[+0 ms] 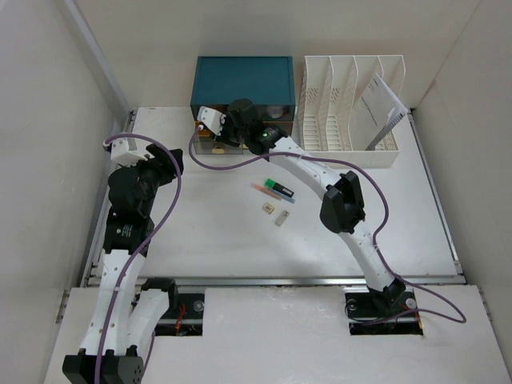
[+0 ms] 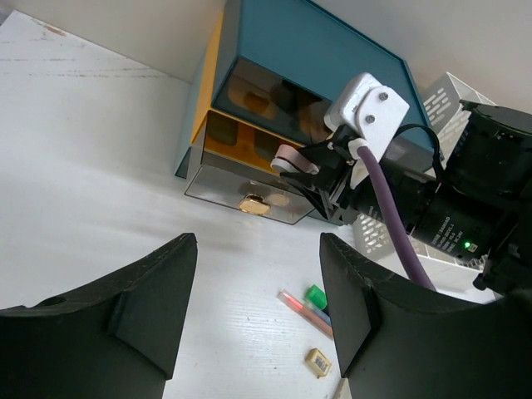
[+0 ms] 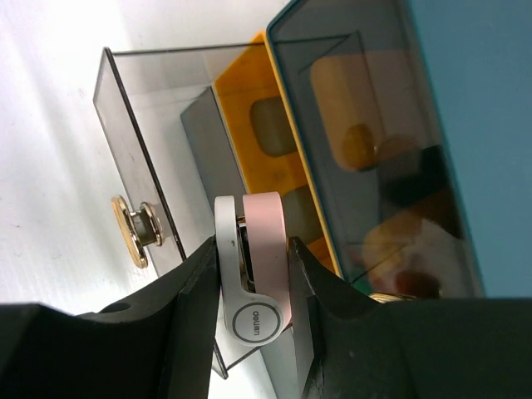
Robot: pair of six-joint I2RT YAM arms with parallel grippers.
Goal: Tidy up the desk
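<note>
Desk point(image 1: 208, 240): one, white. It carries the teal drawer box and spreads out in front of it. It lies beneath both my pairs of jaws, and neither pair touches it.
Teal drawer box point(image 1: 242, 76): one, at the far edge of the desk. This is my landmark.
File rack point(image 1: 349, 157): one, white and slotted, just right of the box. Its slot second farthest from the box holds printed paper point(image 1: 382, 108), leaning.
Drawers: two smoky ones showing in the box. The upper drawer point(image 2: 266, 96) is shut, with dim tan shapes behind its front that I cannot identify. The lower drawer point(image 2: 241, 179) is pulled out, with a gold knob point(image 2: 252, 204) and a yellow lining.
Left gripper point(image 2: 255, 245): mine, jaws apart and empty, above the desk to the left of the box.
Right gripper point(image 3: 253, 274): mine, jaws clamped on the pink-and-white tool point(image 3: 264, 249), just in front of the box above the pulled-out drawer.
Pen point(image 1: 260, 189): one, reddish, on the desk in front of the box.
Green-and-black stick point(image 1: 278, 189): one, beside the pen.
Beige blocks: two point(image 1: 266, 208) point(image 1: 281, 217), a little farther from the box.
</note>
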